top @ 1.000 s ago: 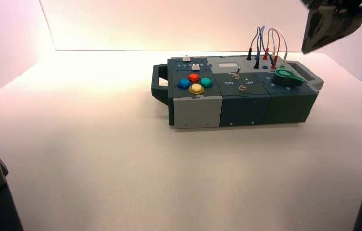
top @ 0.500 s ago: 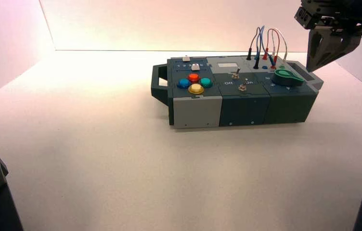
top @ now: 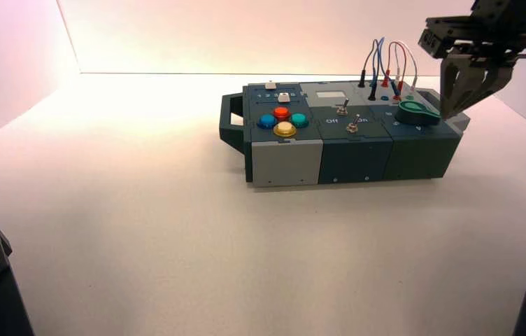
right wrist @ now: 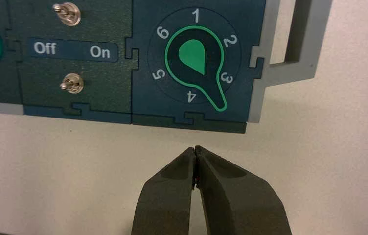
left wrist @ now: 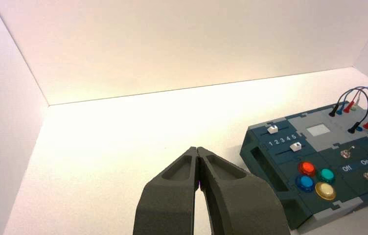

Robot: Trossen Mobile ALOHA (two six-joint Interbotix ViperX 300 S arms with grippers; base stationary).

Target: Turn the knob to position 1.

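**Right gripper poised over the knob end of the box**

Right gripper [top: 456, 105] hung above the right end of the box [top: 340, 143] in the high view, fingers pointing down, just right of the green knob [top: 417, 110] and not touching it. That knob sat on the rightmost dark panel, its pointer tab reaching toward the right. Left of it stood two small metal toggle switches [top: 347, 117], then a cluster of four round buttons [top: 282, 120] in red, blue, teal and yellow. Coloured wires [top: 386, 66] looped up from the far right corner. A dark handle [top: 231, 122] stuck out at the left end.

From the left wrist, the left gripper [left wrist: 197, 152] stayed back, well to the left of the box, its fingers pressed together at the tips. Two white sliders [left wrist: 285, 138] beside a row of numbers 1 to 5 lay on the box's far left part.

From the right wrist, the right gripper [right wrist: 196, 151] showed its fingers closed tip to tip, holding nothing, just off the box's edge over the white table [right wrist: 319, 161]. The knob [right wrist: 195, 62] sat inside a ring of numbers 1 to 6, its pointer tip [right wrist: 218, 104] resting between 3 and 4. The words Off and On [right wrist: 72, 50] sat between the two toggles.
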